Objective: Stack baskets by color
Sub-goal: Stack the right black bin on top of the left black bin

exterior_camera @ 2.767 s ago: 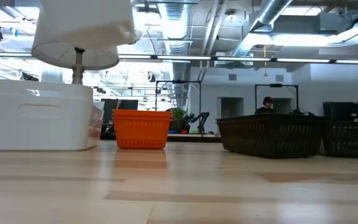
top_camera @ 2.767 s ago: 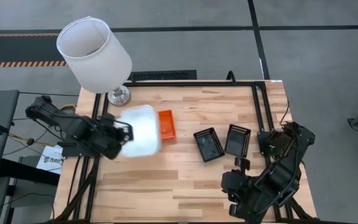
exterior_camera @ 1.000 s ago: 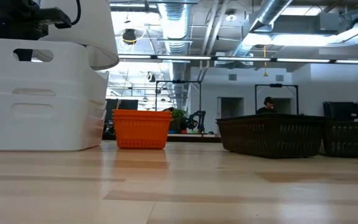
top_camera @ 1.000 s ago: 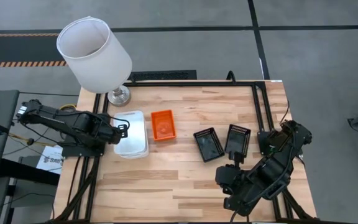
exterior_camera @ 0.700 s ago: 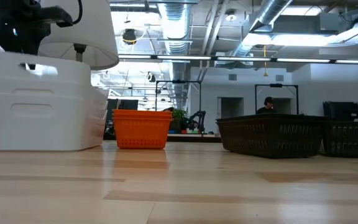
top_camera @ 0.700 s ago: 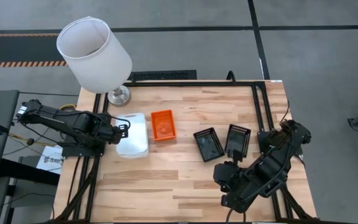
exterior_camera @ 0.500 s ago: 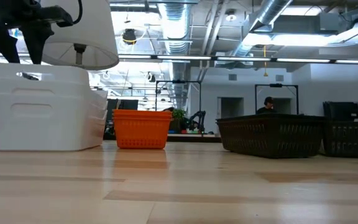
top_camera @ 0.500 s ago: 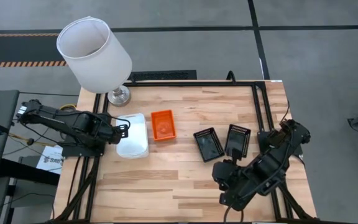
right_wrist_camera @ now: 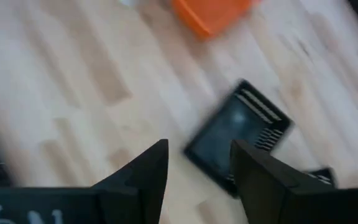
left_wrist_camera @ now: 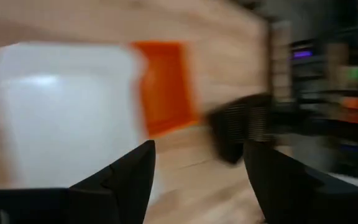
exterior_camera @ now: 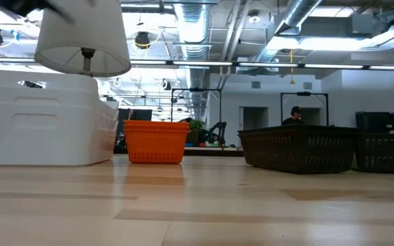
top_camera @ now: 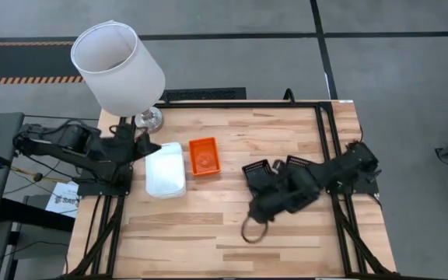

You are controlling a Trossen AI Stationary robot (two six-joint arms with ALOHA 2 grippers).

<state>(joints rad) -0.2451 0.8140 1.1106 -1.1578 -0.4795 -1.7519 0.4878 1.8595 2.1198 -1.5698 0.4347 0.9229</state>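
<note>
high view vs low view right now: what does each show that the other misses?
Only the high view: both arms, with the left gripper beside the white plastic basket stack and the right gripper over the two black slotted baskets.

Only the low view: the room behind, with a person far off.

Both: the white stack, the orange slotted basket, the black baskets, the white lampshade.

- Grey floor with a striped hazard strip;
- pale wooden counter;
- ceiling ducts and strip lights overhead.
</note>
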